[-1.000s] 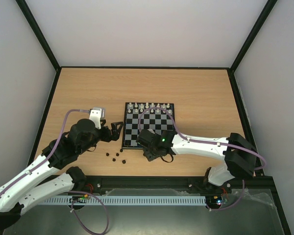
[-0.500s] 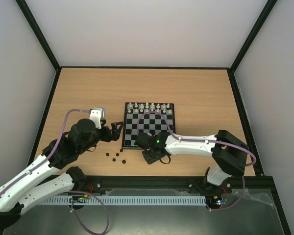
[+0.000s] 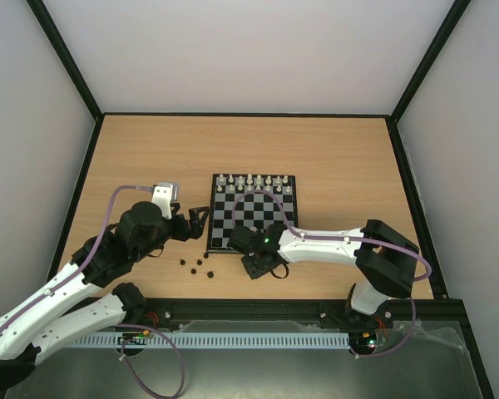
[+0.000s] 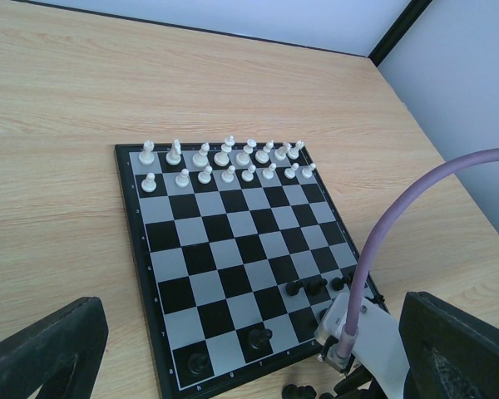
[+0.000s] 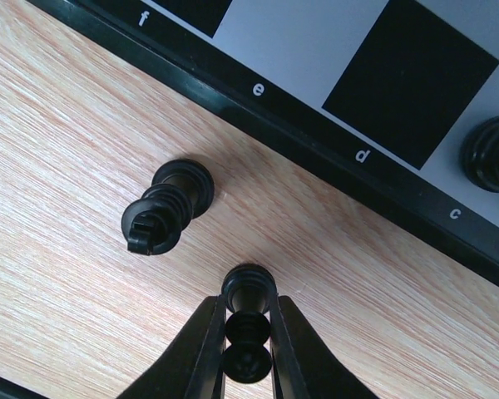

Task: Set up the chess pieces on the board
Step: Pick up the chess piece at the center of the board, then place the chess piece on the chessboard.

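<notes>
**A:** Which step is in hand?

**B:** A pick-up is judged. A small black turned chess piece (image 5: 249, 291) is clamped in the nearly closed right gripper (image 5: 249, 320). It is held over the pale wooden table (image 5: 66, 166), just short of the black-bordered checkered chessboard (image 5: 316, 129) ahead of the fingertips. A lift and a forward carry onto a near-rank square are called for next.

**A:** What is hard to make out?

**B:** The piece's kind cannot be told, nor whether it is raised yet. Another black piece (image 5: 166, 204) is seen ahead-left of the gripper. The left gripper (image 3: 200, 221) is held wide, with nothing in it.
</notes>
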`<state>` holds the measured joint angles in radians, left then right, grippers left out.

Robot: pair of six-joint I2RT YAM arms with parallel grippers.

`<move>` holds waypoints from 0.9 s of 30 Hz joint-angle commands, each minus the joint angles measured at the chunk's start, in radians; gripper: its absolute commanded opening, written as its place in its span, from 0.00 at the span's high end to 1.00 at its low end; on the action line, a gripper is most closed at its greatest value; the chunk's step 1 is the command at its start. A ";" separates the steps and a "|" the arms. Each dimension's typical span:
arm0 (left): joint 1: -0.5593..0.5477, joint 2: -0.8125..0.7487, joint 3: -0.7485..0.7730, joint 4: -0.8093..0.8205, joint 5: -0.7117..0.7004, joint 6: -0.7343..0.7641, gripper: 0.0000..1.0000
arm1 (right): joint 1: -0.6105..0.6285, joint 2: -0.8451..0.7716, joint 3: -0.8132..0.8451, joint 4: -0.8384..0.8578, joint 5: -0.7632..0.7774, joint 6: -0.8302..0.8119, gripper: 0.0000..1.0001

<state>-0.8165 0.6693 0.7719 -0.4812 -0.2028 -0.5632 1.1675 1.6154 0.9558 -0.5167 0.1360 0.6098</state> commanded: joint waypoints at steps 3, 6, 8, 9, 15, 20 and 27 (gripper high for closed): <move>0.007 -0.003 -0.008 0.012 -0.003 0.006 0.01 | 0.009 -0.044 0.004 -0.057 0.037 0.006 0.84; 0.007 -0.002 -0.007 0.012 -0.001 0.006 0.01 | 0.009 -0.076 0.007 -0.070 0.041 0.008 0.84; 0.007 -0.002 -0.007 0.013 0.000 0.007 0.01 | 0.009 -0.097 0.010 -0.077 0.041 0.008 0.84; 0.007 -0.002 -0.008 0.013 0.001 0.006 0.01 | 0.009 -0.105 0.010 -0.078 0.039 0.008 0.84; 0.007 -0.004 -0.007 0.013 0.003 0.009 0.01 | 0.007 -0.129 0.028 -0.105 0.062 0.003 0.84; 0.008 -0.004 -0.008 0.013 0.003 0.008 0.01 | -0.003 -0.138 0.040 -0.107 0.063 -0.010 0.84; 0.007 -0.004 -0.007 0.015 0.002 0.009 0.01 | -0.048 -0.139 0.071 -0.108 0.048 -0.054 0.84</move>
<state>-0.8146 0.6693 0.7719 -0.4812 -0.2016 -0.5632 1.1488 1.5032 0.9882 -0.5690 0.1810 0.5911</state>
